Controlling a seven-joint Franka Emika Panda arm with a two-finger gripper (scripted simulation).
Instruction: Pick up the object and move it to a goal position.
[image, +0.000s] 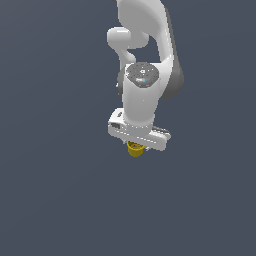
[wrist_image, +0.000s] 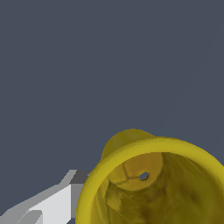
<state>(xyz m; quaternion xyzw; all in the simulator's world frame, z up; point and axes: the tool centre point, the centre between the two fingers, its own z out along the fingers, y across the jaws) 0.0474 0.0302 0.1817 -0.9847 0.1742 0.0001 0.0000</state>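
The yellow cup (image: 135, 149) is a small hollow cylinder that sits right under the white hand of my gripper (image: 135, 146) in the exterior view; only its lower part shows below the hand. In the wrist view the cup (wrist_image: 131, 144) fills the near corner, its open top toward the camera and a small hole in its floor. One light grey finger (wrist_image: 57, 203) presses against the cup's outer wall. The other finger is hidden. The jaws look closed on the cup.
The white arm (image: 145, 50) rises above the hand in the exterior view. Around it there is only a plain dark blue-grey ground (image: 60, 200), with no other objects or edges in sight.
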